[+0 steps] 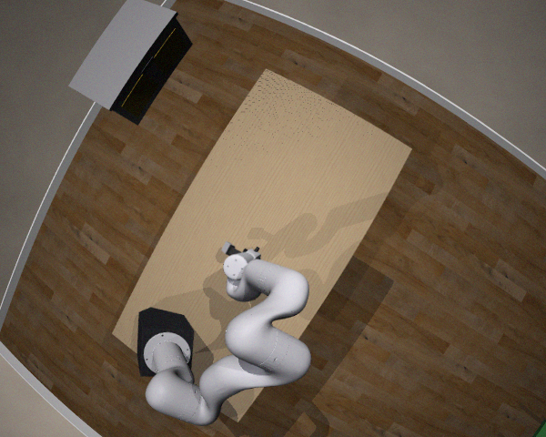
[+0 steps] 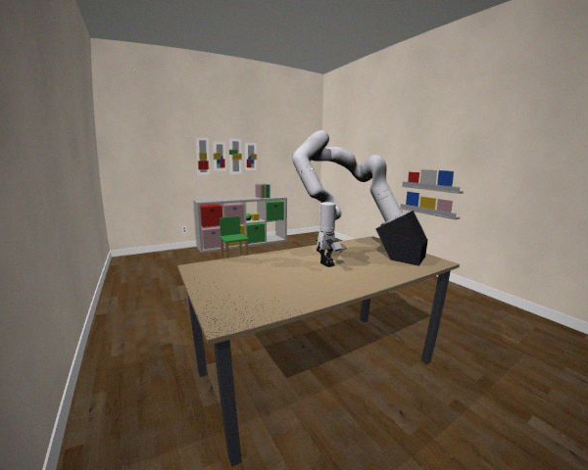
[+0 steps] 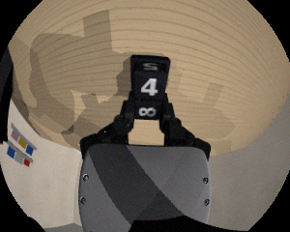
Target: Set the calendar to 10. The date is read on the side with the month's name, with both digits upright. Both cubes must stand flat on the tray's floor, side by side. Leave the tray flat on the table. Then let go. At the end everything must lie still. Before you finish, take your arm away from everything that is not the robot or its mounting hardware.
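In the wrist view my gripper [image 3: 147, 100] is shut on a black calendar cube [image 3: 149, 87]. The cube's face toward the camera shows a white 4; an 8 lying on its side shows on the face below it and a 5 on the face above. In the exterior view the gripper [image 2: 326, 258] points straight down, close to the table top, with the dark cube at its tips. In the overhead view the wrist [image 1: 237, 263] hides the cube. No tray and no second cube are in view in any frame.
The arm's black base [image 2: 402, 237] [image 1: 165, 336] stands on the table's right end. The light wooden table [image 2: 304, 283] stretches away from it. A toy shelf [image 2: 241, 222] and a green chair [image 2: 232, 233] stand by the far wall.
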You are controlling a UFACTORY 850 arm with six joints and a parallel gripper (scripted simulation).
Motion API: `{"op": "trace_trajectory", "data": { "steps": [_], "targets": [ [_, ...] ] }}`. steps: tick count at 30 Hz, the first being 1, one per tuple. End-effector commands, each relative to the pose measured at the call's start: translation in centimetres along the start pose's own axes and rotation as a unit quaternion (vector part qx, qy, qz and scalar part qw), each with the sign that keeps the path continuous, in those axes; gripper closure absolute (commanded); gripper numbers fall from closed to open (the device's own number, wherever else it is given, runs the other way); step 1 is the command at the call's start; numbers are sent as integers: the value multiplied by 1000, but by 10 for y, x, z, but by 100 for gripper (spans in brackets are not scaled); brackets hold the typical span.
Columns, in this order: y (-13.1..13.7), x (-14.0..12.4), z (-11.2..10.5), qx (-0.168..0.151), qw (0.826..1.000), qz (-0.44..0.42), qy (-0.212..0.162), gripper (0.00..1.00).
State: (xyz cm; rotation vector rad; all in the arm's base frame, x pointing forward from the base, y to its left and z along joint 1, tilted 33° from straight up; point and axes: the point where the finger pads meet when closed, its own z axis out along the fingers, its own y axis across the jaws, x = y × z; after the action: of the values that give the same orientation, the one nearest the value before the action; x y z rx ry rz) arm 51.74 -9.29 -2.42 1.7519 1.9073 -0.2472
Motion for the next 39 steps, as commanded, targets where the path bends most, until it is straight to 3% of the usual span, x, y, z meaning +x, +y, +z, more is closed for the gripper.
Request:
{"op": "trace_trajectory", "data": {
  "steps": [1,4,14,27,39],
  "targets": [
    [1,0,0,0,1000,0,0,67],
    [1,0,0,0,1000,0,0,67],
    [1,0,0,0,1000,0,0,51],
    [1,0,-1,0,1000,0,0,51],
    [1,0,-39,0,1000,0,0,51]
  ]
}}
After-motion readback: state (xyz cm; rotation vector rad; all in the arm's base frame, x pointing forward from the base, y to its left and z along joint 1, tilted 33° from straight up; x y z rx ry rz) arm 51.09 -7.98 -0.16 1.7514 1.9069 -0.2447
